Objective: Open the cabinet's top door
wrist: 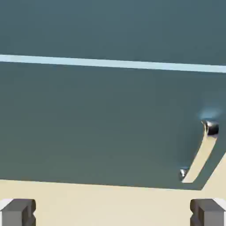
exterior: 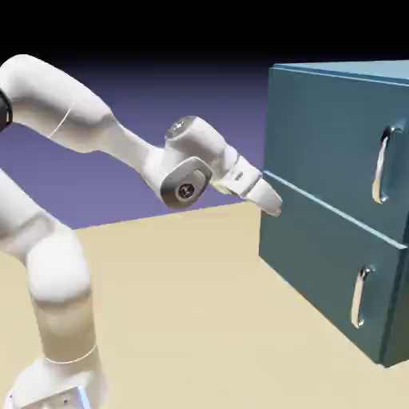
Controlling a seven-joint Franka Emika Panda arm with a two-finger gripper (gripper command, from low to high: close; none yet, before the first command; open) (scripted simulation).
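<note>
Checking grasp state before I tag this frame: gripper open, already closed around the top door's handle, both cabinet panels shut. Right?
Not quite. The gripper is open, but it is not on the top door's handle: the exterior view shows it short of the cabinet, level with the seam between the panels, holding nothing. Both panels do look shut.

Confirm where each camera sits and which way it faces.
Exterior view: fixed beside the robot, looking across the table at the cabinet; shows the white arm and pincer.
Hand view: on the hand, facing the cabinet front; shows two grey fingertips, wide apart.
Shared: the lower handle and the seam between panels.
</note>
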